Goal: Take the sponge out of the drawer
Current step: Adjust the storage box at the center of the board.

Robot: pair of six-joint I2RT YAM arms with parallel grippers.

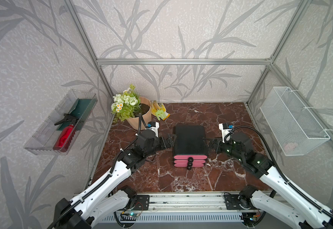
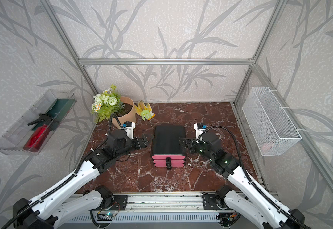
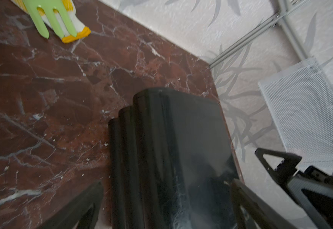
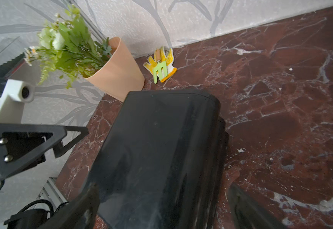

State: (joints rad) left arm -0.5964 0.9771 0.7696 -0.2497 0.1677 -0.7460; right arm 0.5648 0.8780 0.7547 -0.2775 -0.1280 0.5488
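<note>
Scene: a black, round-cornered plastic drawer unit (image 1: 189,139) stands mid-way on the red-brown marbled surface (image 1: 231,119).
Drawer fronts: three pink fronts (image 1: 181,158) are stacked on the unit's near face, each with a black round knob (image 1: 190,159), and all look shut.
Sponge: not visible, and judged to be inside one of the shut drawers; I cannot tell which.
Left gripper: the left gripper (image 1: 171,141) is beside the unit's left wall with its jaws spread wide and nothing held.
Right gripper: the right gripper (image 1: 209,144) is beside the unit's right wall, jaws also wide apart and empty.
Contact: each wrist view shows the black casing between the fingers, but I cannot confirm touch.
Step in hand: probably flanking the unit before opening a drawer.
Doing it well: let one gripper steady the casing while the other moves to the near face, closes squarely on a knob and pulls straight out.
Risk: the light unit may slide or tip towards the pull.
Bystanders: a tan flower pot (image 1: 140,117) and a yellow glove (image 1: 159,111) sit behind the unit.
</note>
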